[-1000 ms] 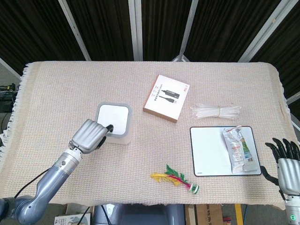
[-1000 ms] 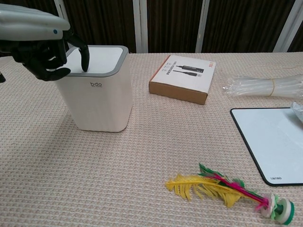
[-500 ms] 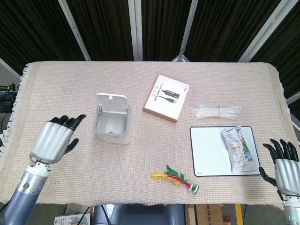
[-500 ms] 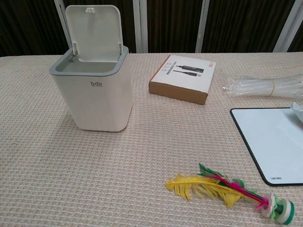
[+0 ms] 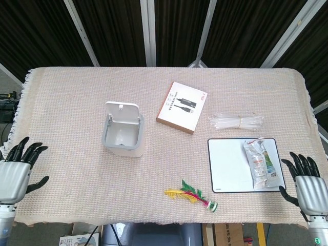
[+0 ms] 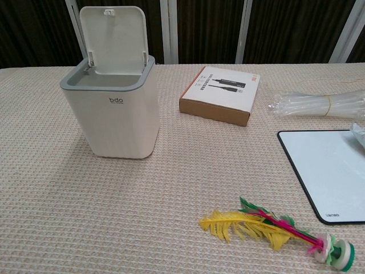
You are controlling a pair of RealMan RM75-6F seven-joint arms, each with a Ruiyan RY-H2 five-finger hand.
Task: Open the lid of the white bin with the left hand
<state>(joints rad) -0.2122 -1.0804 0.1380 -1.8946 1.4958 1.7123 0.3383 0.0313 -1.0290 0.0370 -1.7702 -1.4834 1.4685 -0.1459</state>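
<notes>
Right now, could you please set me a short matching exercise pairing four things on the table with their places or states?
Things:
1. white bin
2. brown box
3. feather shuttlecock
4. sachet

States:
A. lies on the white pad
B. lid stands open
C. near the table's front edge
D. lies flat just right of the bin

Pairs: 1-B, 2-D, 3-C, 4-A

The chest view is showing neither hand. In the head view, the left hand [image 5: 14, 177] is sitting at the left edge with its arm running off the bottom. The right hand [image 5: 309, 188] is likewise losing its wrist at the bottom. The chest view's right edge is cropping the white black-rimmed board [image 6: 329, 171], the bundle of clear plastic tubes [image 6: 319, 105] and the crinkled clear packet [image 6: 359, 134]. Small print on the flat cardboard box [image 6: 222, 93] is too fine to read.
</notes>
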